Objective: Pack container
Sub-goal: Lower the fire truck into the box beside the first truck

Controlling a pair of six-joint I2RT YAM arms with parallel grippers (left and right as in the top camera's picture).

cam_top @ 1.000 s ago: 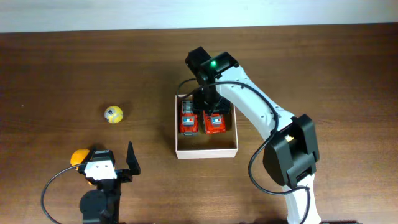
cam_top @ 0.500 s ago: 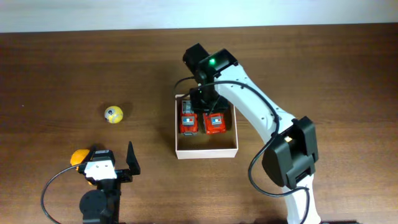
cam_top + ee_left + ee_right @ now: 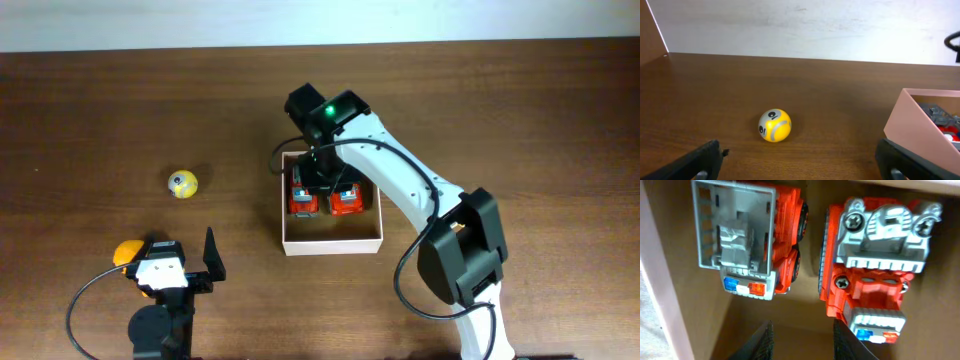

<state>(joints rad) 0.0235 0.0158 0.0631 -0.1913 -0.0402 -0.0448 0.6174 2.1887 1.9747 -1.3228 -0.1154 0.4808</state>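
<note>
Container position: sitting flat at mid-table, container (image 3: 333, 233) open side up, well apart from the left arm.
Container load: holding the left truck (image 3: 303, 195) and the right truck (image 3: 346, 200) side by side against the far wall, leaving the near half of the tan floor bare.
Right gripper (image 3: 805, 342): hanging above the container, pointing down just beside the trucks, standing only partway open, gripping nothing.
Left gripper (image 3: 800, 169): waiting near the table's front edge, spreading fully wide, holding nothing.
Loose items: yellow ball (image 3: 774, 125) lying on the wood, well to the left of the container; orange object (image 3: 127, 250) lying just beside the left gripper, partly hidden.
Handling estimate: probably behaving as light, thin card, bending under a hard pinch and sliding easily on the smooth table.
Grip point: taking one wall near a corner, likely the stiffest spot, placing one finger inside and one outside.
Caution: squeezing gently and avoiding tilting, keeping the trucks from rolling.
</note>
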